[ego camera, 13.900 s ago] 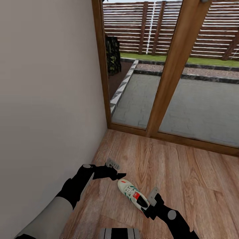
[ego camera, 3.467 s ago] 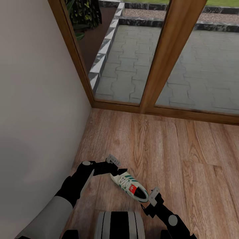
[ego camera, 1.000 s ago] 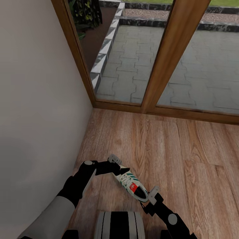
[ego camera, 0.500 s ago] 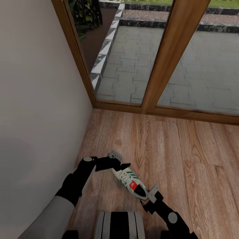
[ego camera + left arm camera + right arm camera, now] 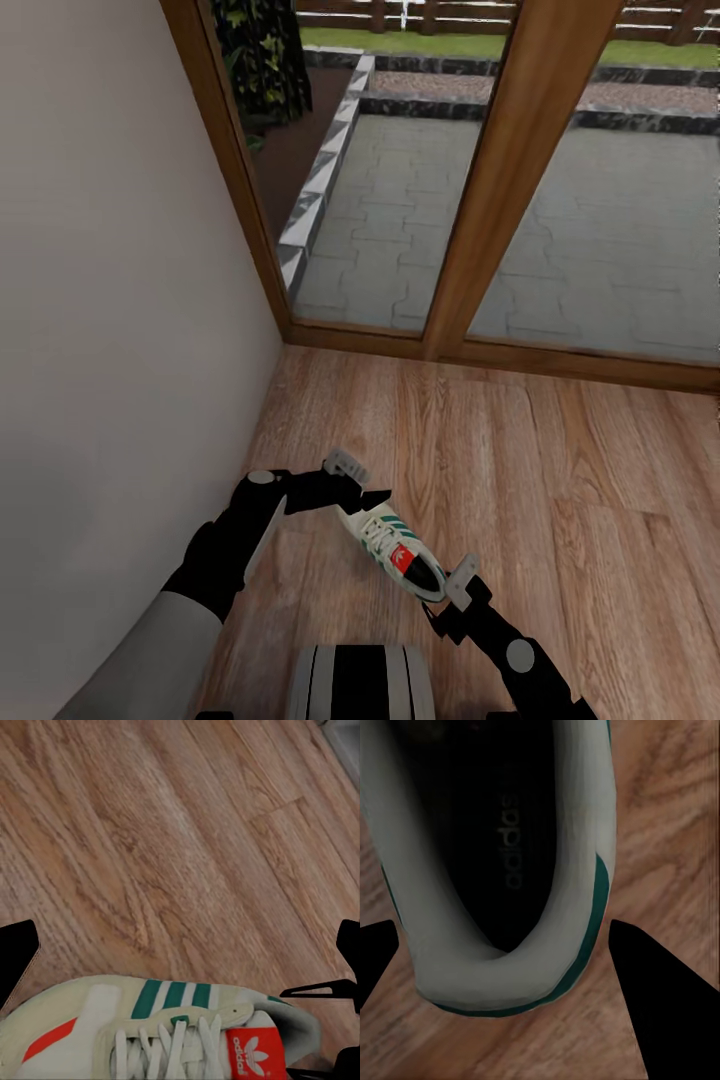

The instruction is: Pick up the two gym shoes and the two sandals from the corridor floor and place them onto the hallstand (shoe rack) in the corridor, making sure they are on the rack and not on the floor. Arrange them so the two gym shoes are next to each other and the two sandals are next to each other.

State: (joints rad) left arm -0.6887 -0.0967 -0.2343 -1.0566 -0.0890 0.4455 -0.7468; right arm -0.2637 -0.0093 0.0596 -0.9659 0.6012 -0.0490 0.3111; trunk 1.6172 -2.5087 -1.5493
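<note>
Now one shoe (image 5: 397, 551) lies on the floor (image 5: 560, 470) between my hands.
My left fingers (image 5: 352, 490) spread open at its toe, my right fingers (image 5: 455, 590) open around its heel.

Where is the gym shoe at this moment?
In the head view the gym shoe is low and near the middle, over the wooden floor, between the left gripper at its toe and the right gripper at its heel.
</note>
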